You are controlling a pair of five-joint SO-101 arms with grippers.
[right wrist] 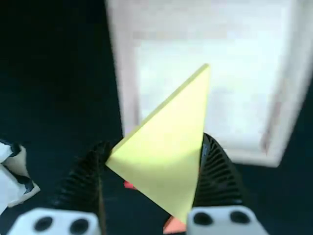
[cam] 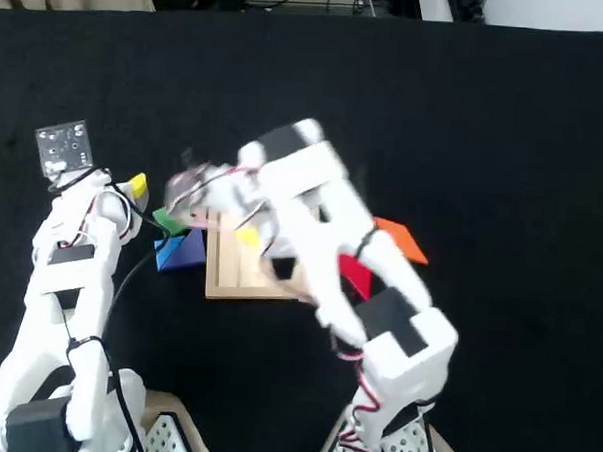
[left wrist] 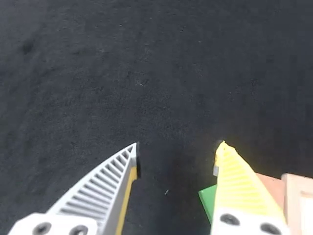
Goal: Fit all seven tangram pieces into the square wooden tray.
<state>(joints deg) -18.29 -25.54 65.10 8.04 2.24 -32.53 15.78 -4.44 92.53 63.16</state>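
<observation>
Right fingers (right wrist: 217, 166) have the yellow triangle (right wrist: 166, 147) pinched between them over the tray (right wrist: 124, 88); left fingers (left wrist: 105, 183) spread wide, empty.

The light is soft and even. The black surface (cam: 487, 114) swallows it, showing almost no shadows. In the right wrist view the tray (right wrist: 122, 88) glares nearly white, while the left of the frame stays dark.
</observation>
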